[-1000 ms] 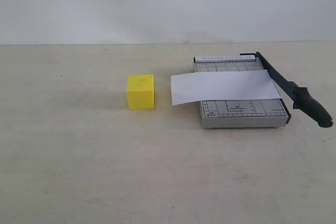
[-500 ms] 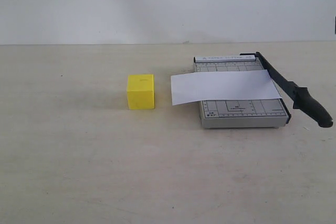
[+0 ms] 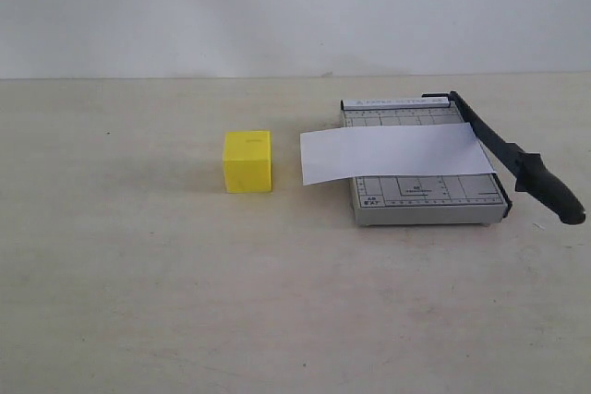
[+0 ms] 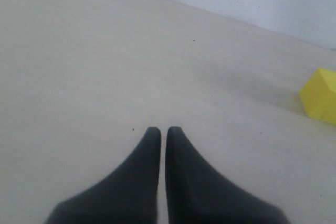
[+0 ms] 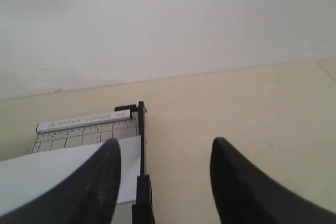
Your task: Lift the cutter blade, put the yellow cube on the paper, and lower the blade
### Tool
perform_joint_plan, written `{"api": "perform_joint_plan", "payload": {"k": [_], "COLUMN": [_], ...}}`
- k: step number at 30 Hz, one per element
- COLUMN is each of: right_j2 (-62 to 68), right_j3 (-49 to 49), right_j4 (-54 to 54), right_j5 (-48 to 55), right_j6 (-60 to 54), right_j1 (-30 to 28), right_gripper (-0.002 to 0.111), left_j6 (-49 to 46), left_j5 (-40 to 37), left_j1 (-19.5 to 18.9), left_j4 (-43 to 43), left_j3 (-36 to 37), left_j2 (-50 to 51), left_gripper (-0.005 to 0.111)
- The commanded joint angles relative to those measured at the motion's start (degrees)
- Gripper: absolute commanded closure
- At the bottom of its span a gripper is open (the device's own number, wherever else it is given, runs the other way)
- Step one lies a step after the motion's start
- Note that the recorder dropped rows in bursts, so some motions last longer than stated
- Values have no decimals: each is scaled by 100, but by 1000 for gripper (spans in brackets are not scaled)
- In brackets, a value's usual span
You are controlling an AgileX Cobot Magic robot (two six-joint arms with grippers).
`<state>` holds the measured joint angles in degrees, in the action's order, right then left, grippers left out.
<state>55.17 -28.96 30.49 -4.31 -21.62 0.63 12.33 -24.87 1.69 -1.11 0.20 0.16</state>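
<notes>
Beige tabletop carries everything, and no step looks done yet. Grey trimmer sits to the right, the paper across it and overhanging its left edge. The blade lies low along the right edge, not raised. The cube stands on the tabletop just left of the paper, apart from it. Only the wrist views show the tools. The left tool has its fingers together, empty, with the cube well off. The right tool is spread apart, empty, facing the blade's hinge end.

Soft, even light, a faint shadow hugging the yellow cube, while the left tool and right tool blur at six o'clock.
</notes>
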Motion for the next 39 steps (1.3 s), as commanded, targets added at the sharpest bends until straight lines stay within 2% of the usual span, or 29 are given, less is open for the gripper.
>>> {"api": "perform_joint_plan", "payload": {"k": [1, 8, 10, 13, 15, 18, 20, 23, 26, 27, 29, 39], "right_j2": [-182, -182, -182, -182, -182, -182, -167, 231, 475, 650, 997, 1935], "right_j3": [724, 1167, 1167, 1167, 1167, 1167, 1167, 1167, 1167, 1167, 1167, 1167], "right_j4": [107, 105, -48, -1453, -2893, -4029, -4059, -4049, -4092, -4152, -4152, -4166], "right_j5": [-738, -2170, -2453, -2459, -2150, -1919, -1856, -1070, -999, -952, -1128, -1574], "right_j6": [1398, 3707, 3930, 3379, 3280, 3342, 3325, 3440, 3346, 3307, 3321, 3321], "right_j1": [-8, -8, -8, -8, -8, -8, -8, -8, -8, -8, -8, 6], "right_gripper": [57, 57, 57, 57, 57, 57, 57, 57, 56, 51, 44, 47], "left_j6": [11, 11, 11, 11, 11, 11, 11, 11, 11, 11, 11, 11], "left_j5": [88, 88, 88, 88, 88, 88, 88, 88, 88, 88, 88, 88], "left_j1": [20, 20, 20, 20, 20, 20, 20, 20, 20, 20, 20, 20], "left_j4": [8, 8, 8, 8, 8, 8, 8, 8, 8, 8, 8, 8], "left_j3": [-20, -20, -20, -20, -20, -20, -20, -20, -20, -20, -20, -20], "left_j2": [-16, -16, -16, -16, -16, -16, -16, -16, -16, -16, -16, -16], "left_gripper": [102, 102, 102, 102, 102, 102, 102, 102, 102, 102, 102, 102]}}
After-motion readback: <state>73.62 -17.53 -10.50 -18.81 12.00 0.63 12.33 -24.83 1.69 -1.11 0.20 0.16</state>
